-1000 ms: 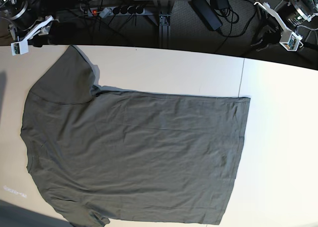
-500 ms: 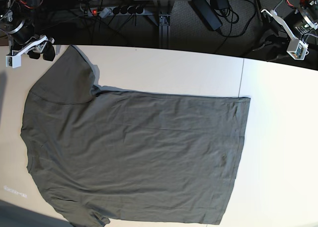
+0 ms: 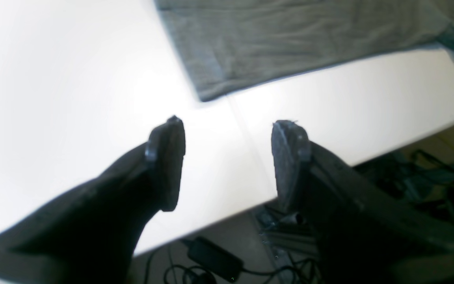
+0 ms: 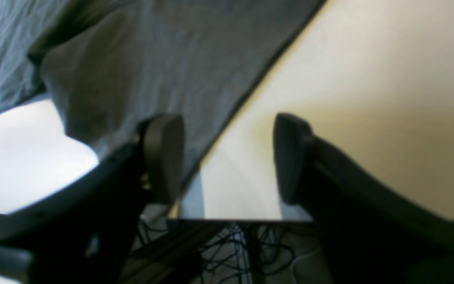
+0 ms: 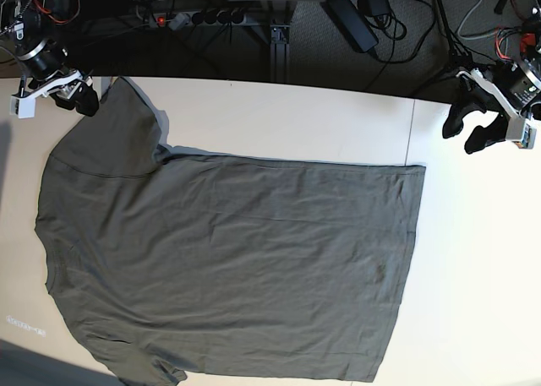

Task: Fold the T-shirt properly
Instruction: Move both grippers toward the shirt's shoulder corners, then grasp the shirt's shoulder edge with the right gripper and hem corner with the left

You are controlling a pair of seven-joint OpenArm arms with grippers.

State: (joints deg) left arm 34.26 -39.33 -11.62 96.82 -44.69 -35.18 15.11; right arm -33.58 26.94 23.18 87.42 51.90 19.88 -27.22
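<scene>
No readable text appears; a faint pale marking on the table [image 5: 254, 116] near its left edge is illegible.

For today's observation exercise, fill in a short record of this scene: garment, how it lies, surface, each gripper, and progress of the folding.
garment: T-shirt, dark grey-olive, short-sleeved
lie: spread flat, unfolded, hem toward the base view's right
surface: pale table
left gripper: open, empty, above the table's far edge near the hem corner
right gripper: open, empty, by the far sleeve's edge
folding progress: no fold made yet
behind table: cables and power strip
</scene>
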